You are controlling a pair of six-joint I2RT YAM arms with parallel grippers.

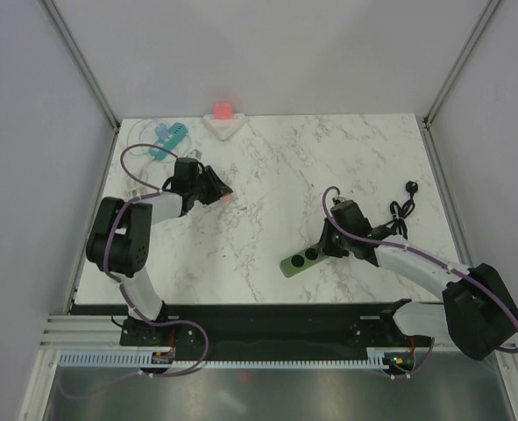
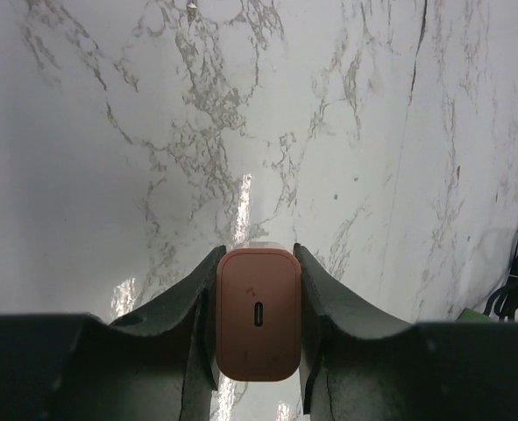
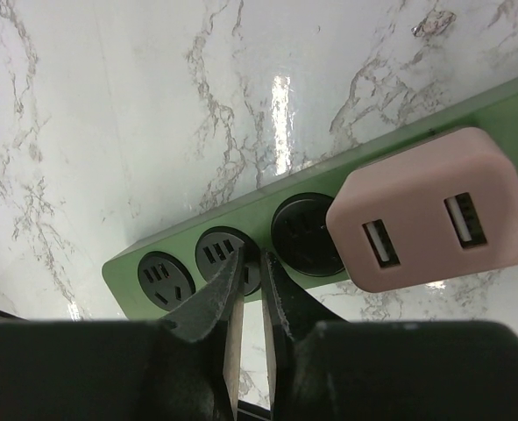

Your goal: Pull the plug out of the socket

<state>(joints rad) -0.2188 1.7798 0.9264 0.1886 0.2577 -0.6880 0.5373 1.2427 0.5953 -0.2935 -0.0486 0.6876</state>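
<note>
Green plastic power strip (image 3: 259,210) could get dragged when pink two-port plug (image 3: 429,210) is pulled; right gripper (image 3: 253,256) barely open, empty, left gripper (image 2: 259,250) clamped on pink charger block (image 2: 259,316).

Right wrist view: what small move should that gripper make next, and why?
Probably open wider and shift toward the pink plug. It sits in the strip beside the right gripper, whose jaws stand barely apart over bare sockets.

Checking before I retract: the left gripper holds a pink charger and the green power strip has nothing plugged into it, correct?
Not quite. The left gripper does hold the pink charger, but the green power strip has a pink two-port adapter plugged into it, as the right wrist view shows.
</note>
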